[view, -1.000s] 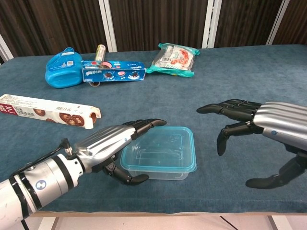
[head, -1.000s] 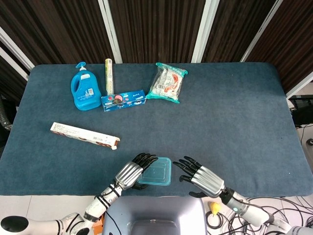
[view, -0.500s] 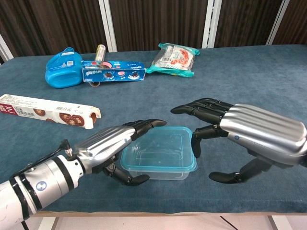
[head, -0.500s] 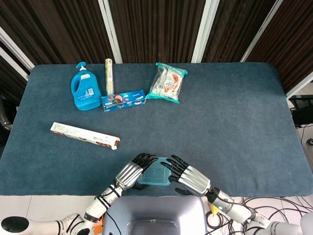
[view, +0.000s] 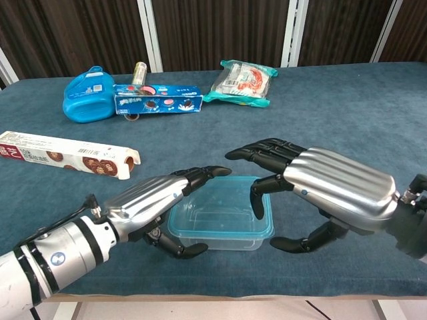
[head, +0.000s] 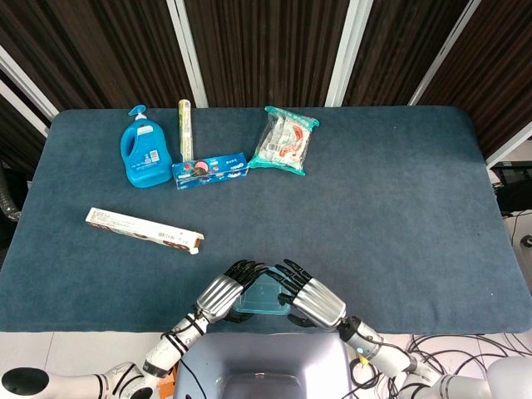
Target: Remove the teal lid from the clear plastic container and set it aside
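The clear plastic container (view: pixel 212 239) with its teal lid (view: pixel 220 210) sits at the table's near edge; in the head view most of the lid (head: pixel 264 297) shows between the hands. My left hand (view: pixel 150 203) (head: pixel 219 294) holds the container's left side, fingers over the far-left corner and thumb against the front wall. My right hand (view: pixel 320 190) (head: pixel 312 299) arches over the lid's right side with its fingers apart. One fingertip points down at the right rim and the thumb lies by the front-right corner. It grips nothing.
A long biscuit box (view: pixel 67 157) lies to the left. At the back are a blue detergent bottle (head: pixel 145 155), a slim tube (head: pixel 185 125), a blue cookie pack (head: pixel 209 170) and a snack bag (head: pixel 285 140). The table edge (view: pixel 280 283) runs just before the container.
My right hand has moved left from beside the container until it is over the lid's right side. The left hand and the container have stayed put.
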Controlling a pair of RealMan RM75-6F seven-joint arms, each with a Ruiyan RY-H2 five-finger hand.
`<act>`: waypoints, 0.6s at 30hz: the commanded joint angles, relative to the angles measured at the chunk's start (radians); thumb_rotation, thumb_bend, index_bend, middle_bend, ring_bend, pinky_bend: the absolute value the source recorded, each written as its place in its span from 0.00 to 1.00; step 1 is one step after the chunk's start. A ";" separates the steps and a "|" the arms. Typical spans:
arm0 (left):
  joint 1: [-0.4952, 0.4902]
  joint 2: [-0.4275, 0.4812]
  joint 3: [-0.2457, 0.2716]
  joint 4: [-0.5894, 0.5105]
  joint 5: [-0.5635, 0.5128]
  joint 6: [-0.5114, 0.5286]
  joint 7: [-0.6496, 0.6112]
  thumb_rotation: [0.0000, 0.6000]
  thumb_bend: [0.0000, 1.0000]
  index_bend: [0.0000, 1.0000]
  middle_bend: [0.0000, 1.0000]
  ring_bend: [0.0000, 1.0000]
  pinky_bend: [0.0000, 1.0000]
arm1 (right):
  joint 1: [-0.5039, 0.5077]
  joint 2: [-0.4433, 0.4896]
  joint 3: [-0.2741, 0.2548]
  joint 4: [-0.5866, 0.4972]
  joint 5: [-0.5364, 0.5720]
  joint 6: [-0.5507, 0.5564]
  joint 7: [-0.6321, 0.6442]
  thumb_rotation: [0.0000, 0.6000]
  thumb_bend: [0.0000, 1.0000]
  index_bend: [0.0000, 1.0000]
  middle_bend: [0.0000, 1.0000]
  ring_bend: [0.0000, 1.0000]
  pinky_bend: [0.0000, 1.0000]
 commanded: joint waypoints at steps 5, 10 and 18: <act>0.000 0.003 0.000 -0.003 0.002 0.001 -0.001 1.00 0.28 0.04 0.19 0.10 0.17 | 0.008 -0.017 -0.004 -0.001 0.022 -0.010 -0.020 1.00 0.19 0.53 0.05 0.00 0.00; 0.000 0.006 -0.001 -0.006 0.003 0.001 -0.003 1.00 0.28 0.04 0.19 0.10 0.17 | 0.014 -0.031 -0.003 0.000 0.038 -0.018 -0.027 1.00 0.19 0.53 0.05 0.00 0.00; -0.001 0.010 -0.002 -0.005 0.001 -0.001 -0.010 1.00 0.28 0.04 0.19 0.10 0.17 | 0.018 -0.028 -0.006 -0.022 0.052 -0.009 -0.035 1.00 0.19 0.54 0.05 0.00 0.00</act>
